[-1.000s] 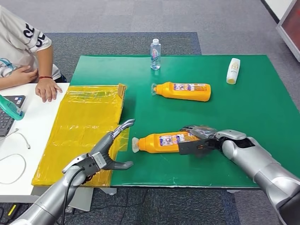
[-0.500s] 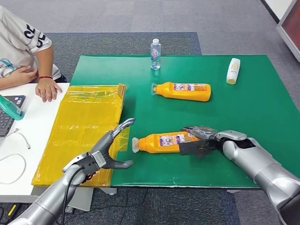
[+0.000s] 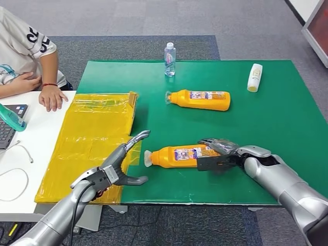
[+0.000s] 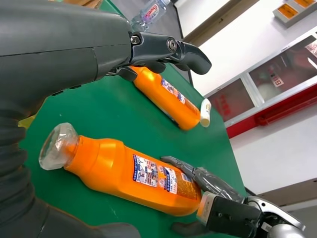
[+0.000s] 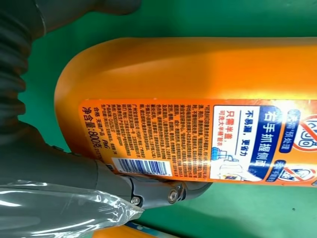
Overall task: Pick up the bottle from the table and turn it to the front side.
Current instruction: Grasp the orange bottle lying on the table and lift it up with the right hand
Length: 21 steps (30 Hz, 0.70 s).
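Observation:
An orange bottle (image 3: 180, 155) lies on its side near the front of the green mat (image 3: 270, 123), clear cap (image 3: 147, 158) pointing left. Its upward face carries a label with small print and a barcode (image 5: 142, 166). My right hand (image 3: 217, 155) is open around the bottle's base end, fingers (image 4: 209, 181) laid over the top and the thumb on the near side. The bottle (image 4: 123, 171) still rests on the mat. My left hand (image 3: 116, 168) hovers open with fingers spread, left of the cap, over the corner of a yellow sheet (image 3: 93, 133).
A second orange bottle (image 3: 199, 99) lies further back, with a small clear water bottle (image 3: 169, 59) behind it and a white bottle (image 3: 254, 77) at the back right. A person's hand (image 3: 52, 97) rests on the white table (image 3: 42, 128) at left, near a laptop (image 3: 7, 128).
Both hands have crept slightly to the right. The orange bottle has not moved.

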Tool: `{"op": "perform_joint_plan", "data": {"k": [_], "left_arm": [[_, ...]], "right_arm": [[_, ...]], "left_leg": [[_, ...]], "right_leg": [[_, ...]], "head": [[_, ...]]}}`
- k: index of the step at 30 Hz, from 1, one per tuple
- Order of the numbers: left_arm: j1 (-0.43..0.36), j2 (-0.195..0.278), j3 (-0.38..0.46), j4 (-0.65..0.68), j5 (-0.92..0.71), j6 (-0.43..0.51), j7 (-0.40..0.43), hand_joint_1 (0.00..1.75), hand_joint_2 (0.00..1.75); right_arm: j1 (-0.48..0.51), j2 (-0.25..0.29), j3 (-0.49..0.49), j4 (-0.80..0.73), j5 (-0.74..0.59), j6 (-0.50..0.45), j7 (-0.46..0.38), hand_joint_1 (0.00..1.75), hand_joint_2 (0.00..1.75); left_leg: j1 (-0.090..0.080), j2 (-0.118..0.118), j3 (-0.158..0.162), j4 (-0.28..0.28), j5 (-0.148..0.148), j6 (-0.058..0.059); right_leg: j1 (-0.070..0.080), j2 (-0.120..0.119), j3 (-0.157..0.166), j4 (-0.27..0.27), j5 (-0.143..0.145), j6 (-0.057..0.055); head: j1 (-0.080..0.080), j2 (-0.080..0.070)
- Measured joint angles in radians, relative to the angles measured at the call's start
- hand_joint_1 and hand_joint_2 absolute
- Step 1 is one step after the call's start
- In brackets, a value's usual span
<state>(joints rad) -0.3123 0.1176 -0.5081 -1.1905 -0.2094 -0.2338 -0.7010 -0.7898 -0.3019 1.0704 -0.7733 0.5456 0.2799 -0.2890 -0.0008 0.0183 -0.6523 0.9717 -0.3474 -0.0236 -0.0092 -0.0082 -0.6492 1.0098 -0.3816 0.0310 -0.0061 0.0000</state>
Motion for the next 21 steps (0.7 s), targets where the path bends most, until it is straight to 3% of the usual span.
{"op": "perform_joint_plan", "data": {"k": [21], "left_arm": [[-0.008, -0.005, -0.018, 0.027, 0.004, -0.004, 0.0, 0.0, 1.75]], "right_arm": [[0.014, -0.005, -0.008, -0.036, -0.033, 0.02, -0.009, 0.0, 1.75]], "left_leg": [[0.0, 0.0, 0.0, 0.0, 0.0, 0.0]], "right_leg": [[0.0, 0.0, 0.0, 0.0, 0.0, 0.0]], "head": [[0.0, 0.0]]}}
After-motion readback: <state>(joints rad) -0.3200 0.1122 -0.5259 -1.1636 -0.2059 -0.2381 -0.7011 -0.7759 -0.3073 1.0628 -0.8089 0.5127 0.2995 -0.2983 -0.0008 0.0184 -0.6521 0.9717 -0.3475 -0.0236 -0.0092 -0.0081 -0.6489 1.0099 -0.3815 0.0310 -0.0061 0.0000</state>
